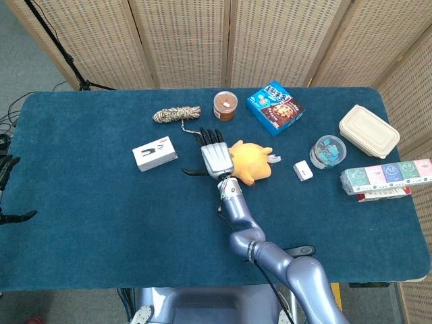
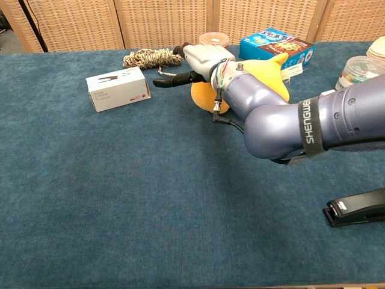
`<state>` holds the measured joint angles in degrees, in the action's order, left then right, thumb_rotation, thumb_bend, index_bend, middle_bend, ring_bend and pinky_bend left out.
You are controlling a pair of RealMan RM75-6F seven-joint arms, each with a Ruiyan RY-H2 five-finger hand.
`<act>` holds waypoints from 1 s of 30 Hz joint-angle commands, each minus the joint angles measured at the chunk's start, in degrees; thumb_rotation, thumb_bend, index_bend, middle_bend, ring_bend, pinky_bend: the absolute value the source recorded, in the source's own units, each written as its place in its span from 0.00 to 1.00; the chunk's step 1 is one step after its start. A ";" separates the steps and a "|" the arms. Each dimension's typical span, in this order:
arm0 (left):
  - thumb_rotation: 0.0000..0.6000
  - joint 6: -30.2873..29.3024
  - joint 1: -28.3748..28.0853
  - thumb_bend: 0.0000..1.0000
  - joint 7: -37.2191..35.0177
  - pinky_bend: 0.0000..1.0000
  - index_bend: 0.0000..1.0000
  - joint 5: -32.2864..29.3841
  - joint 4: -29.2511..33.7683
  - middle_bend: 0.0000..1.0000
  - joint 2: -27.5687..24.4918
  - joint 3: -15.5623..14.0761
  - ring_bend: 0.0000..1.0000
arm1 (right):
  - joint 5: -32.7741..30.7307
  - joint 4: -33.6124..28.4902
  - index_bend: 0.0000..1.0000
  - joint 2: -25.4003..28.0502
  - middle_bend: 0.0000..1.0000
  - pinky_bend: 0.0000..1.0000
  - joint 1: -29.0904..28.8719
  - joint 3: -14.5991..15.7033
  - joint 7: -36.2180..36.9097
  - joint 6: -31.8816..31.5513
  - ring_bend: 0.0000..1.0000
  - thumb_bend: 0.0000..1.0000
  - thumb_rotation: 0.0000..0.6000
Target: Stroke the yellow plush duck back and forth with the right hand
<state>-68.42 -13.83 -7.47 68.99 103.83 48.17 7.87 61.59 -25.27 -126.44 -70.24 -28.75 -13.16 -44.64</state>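
Observation:
The yellow plush duck lies on its side near the middle of the blue table, also visible as a yellow shape behind the right forearm in the chest view. My right hand lies flat, palm down, over the duck's left end with its fingers spread and pointing away from me; in the chest view the right hand shows with the thumb sticking out to the left. It holds nothing. My left hand hangs at the far left edge, off the table, fingers apart and empty.
A white box sits left of the duck, a rope coil and a brown tin behind it, a blue snack box at back right. A small white item, round tub and containers stand right. A black stapler lies near me.

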 commanded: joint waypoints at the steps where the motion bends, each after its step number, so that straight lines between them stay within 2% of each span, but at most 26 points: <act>1: 1.00 -0.05 -0.10 0.00 0.56 0.00 0.00 -0.26 0.20 0.00 0.15 0.03 0.00 | -0.04 0.29 0.00 0.59 0.00 0.00 0.88 0.25 1.37 0.19 0.00 0.00 0.14; 6: 1.00 -0.28 -0.13 0.00 1.94 0.00 0.00 -0.30 0.76 0.00 0.45 -0.18 0.00 | -1.37 -1.98 0.00 2.87 0.00 0.00 3.73 -0.10 2.27 -0.08 0.00 0.00 0.15; 11: 1.00 -1.00 0.10 0.00 2.99 0.00 0.00 -0.17 1.29 0.00 0.70 -0.37 0.00 | -3.48 -7.24 0.00 6.71 0.00 0.00 7.51 -0.55 0.65 -1.00 0.00 0.00 0.15; 21: 1.00 -1.46 -0.07 0.00 5.28 0.00 0.00 -0.12 2.35 0.00 1.25 -0.61 0.00 | -11.90 -26.04 0.00 17.37 0.00 0.00 15.77 -1.53 -6.95 -3.33 0.00 0.00 0.15; 26: 1.00 -1.47 -0.18 0.00 5.64 0.00 0.00 0.07 2.63 0.00 1.35 -0.66 0.00 | -12.65 -34.32 0.00 20.30 0.00 0.00 15.83 -0.84 -9.59 -4.93 0.00 0.00 0.14; 30: 1.00 -1.27 -0.28 0.00 5.27 0.00 0.00 0.16 2.50 0.00 1.25 -0.62 0.00 | -10.65 -36.09 0.00 19.86 0.00 0.00 13.42 -0.34 -10.50 -6.36 0.00 0.00 0.14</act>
<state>-69.72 -14.09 -2.18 69.14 106.36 49.44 7.23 50.10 -60.88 -106.73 -55.70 -29.45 -23.01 -50.25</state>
